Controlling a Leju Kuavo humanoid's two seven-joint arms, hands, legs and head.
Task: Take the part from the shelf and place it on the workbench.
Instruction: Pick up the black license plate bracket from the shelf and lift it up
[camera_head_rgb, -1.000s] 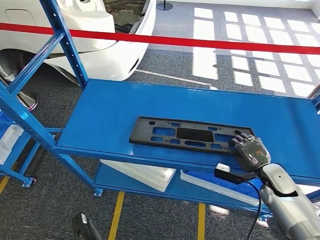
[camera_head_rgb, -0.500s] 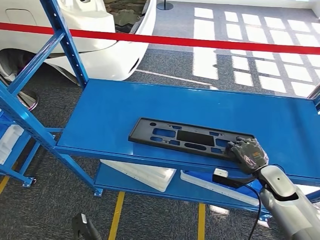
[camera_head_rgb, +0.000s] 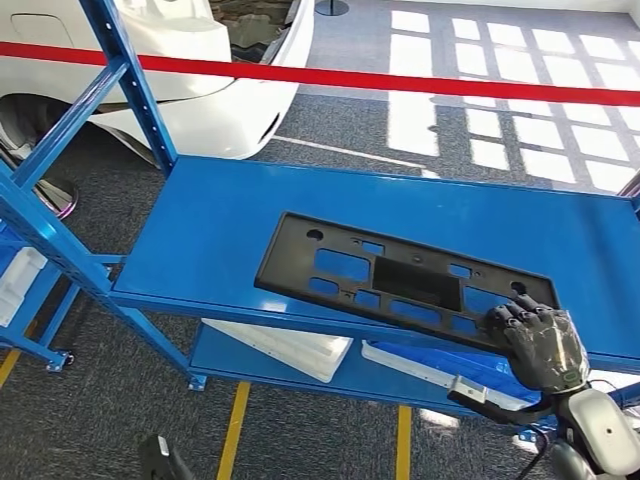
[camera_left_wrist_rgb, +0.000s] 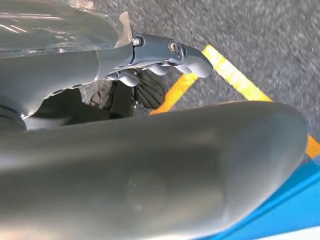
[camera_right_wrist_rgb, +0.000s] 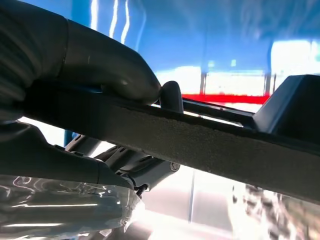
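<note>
right hand grips black part at its near corner, tilted over blue shelf edge.

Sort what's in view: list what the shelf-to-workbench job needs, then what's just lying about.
Job:
black part
blue shelf
right hand, gripping the part's edge

Lying about:
white trays on the lower shelf
white car
red barrier tape
yellow floor lines

Sunlit grey carpet, red barrier tape, white car beyond.
</note>
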